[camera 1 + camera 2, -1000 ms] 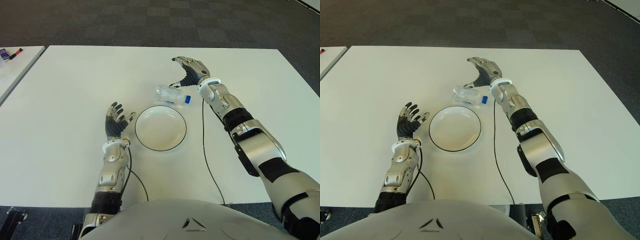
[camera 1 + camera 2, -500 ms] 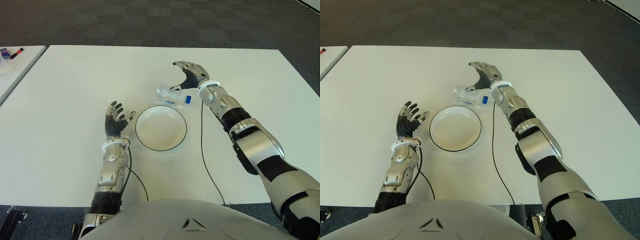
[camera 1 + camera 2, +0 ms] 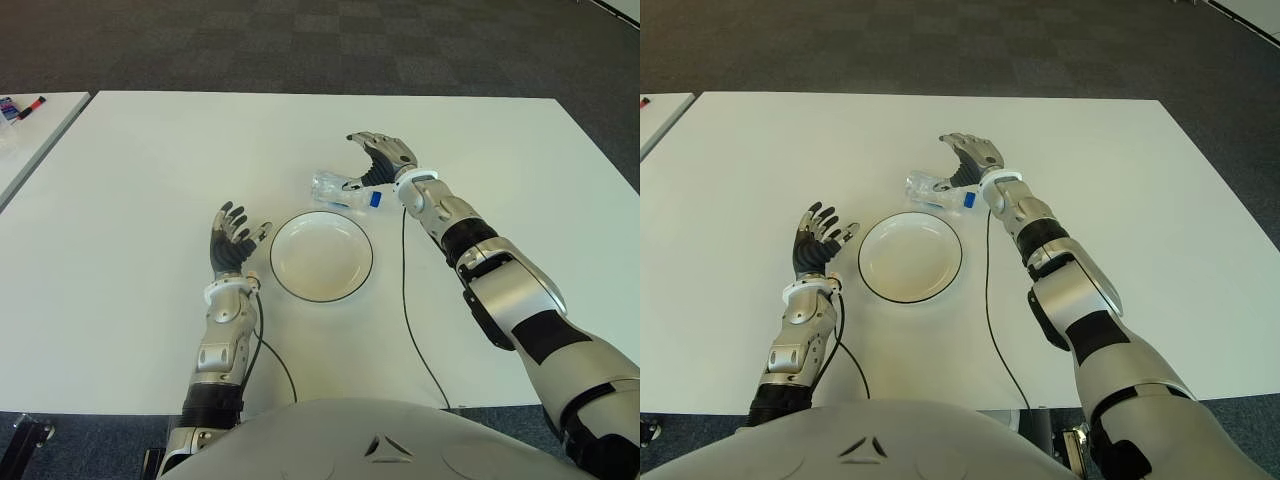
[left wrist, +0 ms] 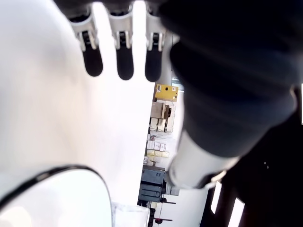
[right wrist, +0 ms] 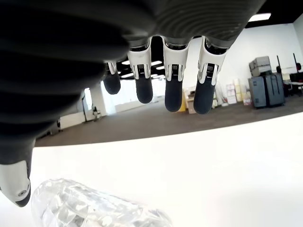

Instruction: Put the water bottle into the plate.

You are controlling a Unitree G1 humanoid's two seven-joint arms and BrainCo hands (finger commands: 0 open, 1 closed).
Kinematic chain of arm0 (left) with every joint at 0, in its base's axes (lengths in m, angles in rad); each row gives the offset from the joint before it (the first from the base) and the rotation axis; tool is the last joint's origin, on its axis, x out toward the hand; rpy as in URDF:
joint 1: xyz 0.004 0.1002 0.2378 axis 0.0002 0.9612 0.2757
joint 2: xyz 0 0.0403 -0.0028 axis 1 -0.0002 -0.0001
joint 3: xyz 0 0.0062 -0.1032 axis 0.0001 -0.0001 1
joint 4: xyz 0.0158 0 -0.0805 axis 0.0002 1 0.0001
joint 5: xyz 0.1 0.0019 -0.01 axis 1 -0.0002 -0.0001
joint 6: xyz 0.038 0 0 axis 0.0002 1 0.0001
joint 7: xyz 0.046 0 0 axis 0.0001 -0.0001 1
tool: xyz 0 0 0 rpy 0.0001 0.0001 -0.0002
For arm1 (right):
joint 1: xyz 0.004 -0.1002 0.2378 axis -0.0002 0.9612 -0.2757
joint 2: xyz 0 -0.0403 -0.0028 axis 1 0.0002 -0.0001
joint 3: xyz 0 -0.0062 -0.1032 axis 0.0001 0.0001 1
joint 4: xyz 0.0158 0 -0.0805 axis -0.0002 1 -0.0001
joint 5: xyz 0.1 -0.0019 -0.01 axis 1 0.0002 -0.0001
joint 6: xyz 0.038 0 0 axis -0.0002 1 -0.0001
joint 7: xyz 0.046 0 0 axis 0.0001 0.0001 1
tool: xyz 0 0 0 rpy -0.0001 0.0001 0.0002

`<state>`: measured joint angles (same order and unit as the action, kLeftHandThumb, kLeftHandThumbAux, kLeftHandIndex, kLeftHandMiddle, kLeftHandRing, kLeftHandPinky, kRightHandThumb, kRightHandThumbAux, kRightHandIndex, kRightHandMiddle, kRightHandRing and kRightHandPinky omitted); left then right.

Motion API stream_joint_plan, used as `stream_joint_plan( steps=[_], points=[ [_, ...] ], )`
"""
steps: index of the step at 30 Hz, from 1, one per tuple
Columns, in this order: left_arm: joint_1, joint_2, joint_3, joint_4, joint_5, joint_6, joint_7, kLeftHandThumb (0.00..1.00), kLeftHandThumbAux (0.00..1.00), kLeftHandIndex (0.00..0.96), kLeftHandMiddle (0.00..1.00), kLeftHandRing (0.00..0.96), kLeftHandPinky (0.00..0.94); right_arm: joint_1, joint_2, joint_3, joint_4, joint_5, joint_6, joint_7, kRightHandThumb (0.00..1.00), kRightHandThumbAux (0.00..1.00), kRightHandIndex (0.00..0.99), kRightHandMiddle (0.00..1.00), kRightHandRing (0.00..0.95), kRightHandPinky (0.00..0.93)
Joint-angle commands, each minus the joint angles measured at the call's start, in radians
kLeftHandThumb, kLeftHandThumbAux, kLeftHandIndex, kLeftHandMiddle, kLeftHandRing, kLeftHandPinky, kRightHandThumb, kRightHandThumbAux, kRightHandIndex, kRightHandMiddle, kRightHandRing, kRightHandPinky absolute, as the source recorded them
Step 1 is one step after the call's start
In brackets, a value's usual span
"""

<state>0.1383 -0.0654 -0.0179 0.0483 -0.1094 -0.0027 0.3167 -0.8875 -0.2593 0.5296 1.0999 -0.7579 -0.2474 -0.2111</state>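
Observation:
A clear water bottle point(image 3: 338, 190) with a blue cap lies on its side on the white table point(image 3: 120, 200), just beyond the round white plate point(image 3: 321, 256) with a dark rim. My right hand point(image 3: 381, 160) hovers over the bottle's cap end, its fingers point(image 5: 173, 90) spread and arched above the crinkled bottle point(image 5: 85, 208), with the thumb beside it; nothing is gripped. My left hand point(image 3: 234, 240) shows left of the plate, fingers spread and pointing up, holding nothing.
A black cable point(image 3: 408, 300) runs along the table from my right wrist toward the near edge, right of the plate. Another cable point(image 3: 272, 352) loops by my left forearm. A second table point(image 3: 25, 125) with small items stands at far left.
My right hand has come down and toward the bottle, from above and behind it to directly over its cap end. The bottle, the plate and my left hand have not moved.

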Motion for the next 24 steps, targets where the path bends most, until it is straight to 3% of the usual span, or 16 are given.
stream_joint_plan(
  steps=[1, 24],
  points=[
    [0.008, -0.061, -0.006, -0.001, 0.001, 0.017, -0.003, 0.090, 0.964, 0.141, 0.202, 0.185, 0.202, -0.005, 0.009, 0.009, 0.021, 0.007, -0.008, 0.008, 0.618, 0.548, 0.069, 0.127, 0.152, 0.244],
    [0.008, -0.066, -0.012, -0.003, 0.003, 0.022, -0.003, 0.095, 0.960, 0.142, 0.190, 0.172, 0.190, 0.033, 0.012, 0.016, 0.038, 0.021, -0.046, -0.006, 0.592, 0.551, 0.076, 0.121, 0.159, 0.271]
  ],
)
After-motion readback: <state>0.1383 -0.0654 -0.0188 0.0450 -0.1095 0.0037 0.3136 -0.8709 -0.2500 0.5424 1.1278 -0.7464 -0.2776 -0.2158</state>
